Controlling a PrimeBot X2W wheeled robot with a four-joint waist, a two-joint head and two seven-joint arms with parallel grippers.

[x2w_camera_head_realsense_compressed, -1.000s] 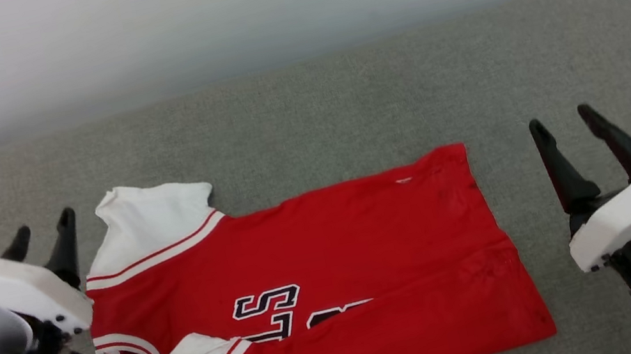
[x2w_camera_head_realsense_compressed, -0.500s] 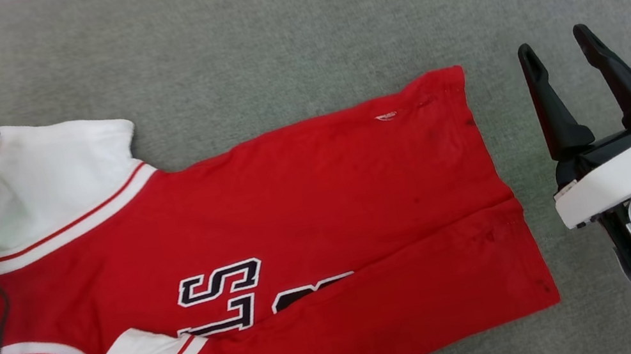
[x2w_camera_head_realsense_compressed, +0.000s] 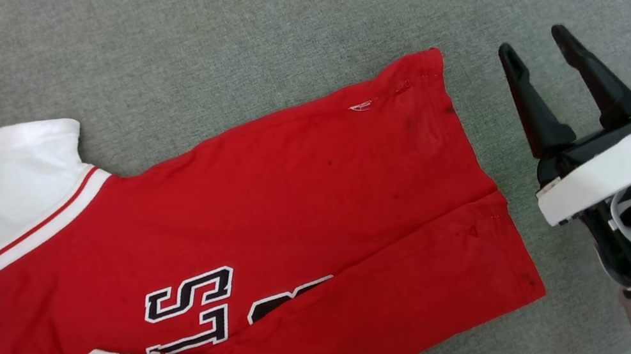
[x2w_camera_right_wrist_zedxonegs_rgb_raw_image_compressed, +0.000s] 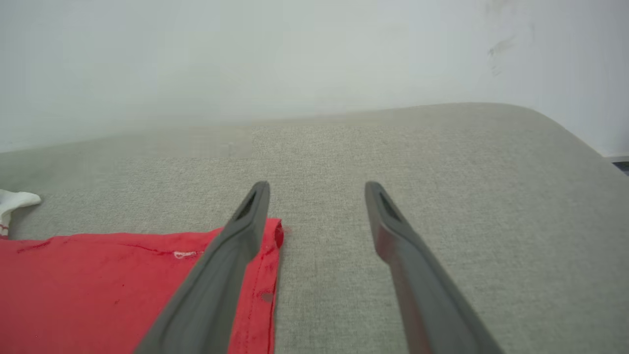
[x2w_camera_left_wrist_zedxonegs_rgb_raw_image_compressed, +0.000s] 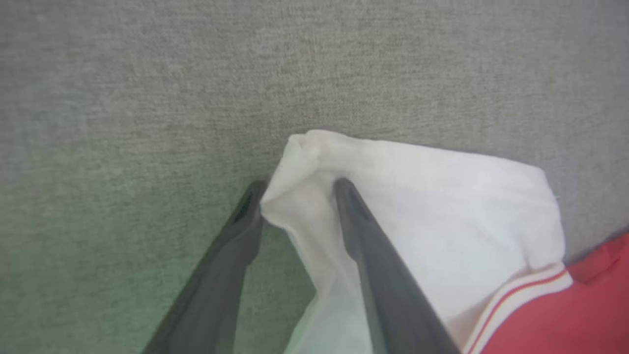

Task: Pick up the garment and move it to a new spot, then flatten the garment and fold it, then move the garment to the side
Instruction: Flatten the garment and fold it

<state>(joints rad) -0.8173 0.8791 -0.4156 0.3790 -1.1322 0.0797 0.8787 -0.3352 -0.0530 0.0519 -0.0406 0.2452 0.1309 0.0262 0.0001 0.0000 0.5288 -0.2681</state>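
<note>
At 9 o'clock in the head view, the left gripper (x2w_camera_left_wrist_zedxonegs_rgb_raw_image_compressed: 297, 189) is straddling the white sleeve (x2w_camera_left_wrist_zedxonegs_rgb_raw_image_compressed: 417, 206) corner, jaws apart and not yet clamped. The garment (x2w_camera_head_realsense_compressed: 295, 206) is lying across centre on grey upholstery (x2w_camera_head_realsense_compressed: 261, 18). It is probably light and limp, so pinch at corners. At 3 o'clock, the right gripper (x2w_camera_head_realsense_compressed: 531, 40) is waiting with jaws apart.

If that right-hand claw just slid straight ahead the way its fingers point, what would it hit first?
Not the garment: its hem corner lies left of the right gripper. Straight ahead is bare grey cushion, then the pale wall. It would probably skim the cushion or reach the wall; depth is unclear.
</note>
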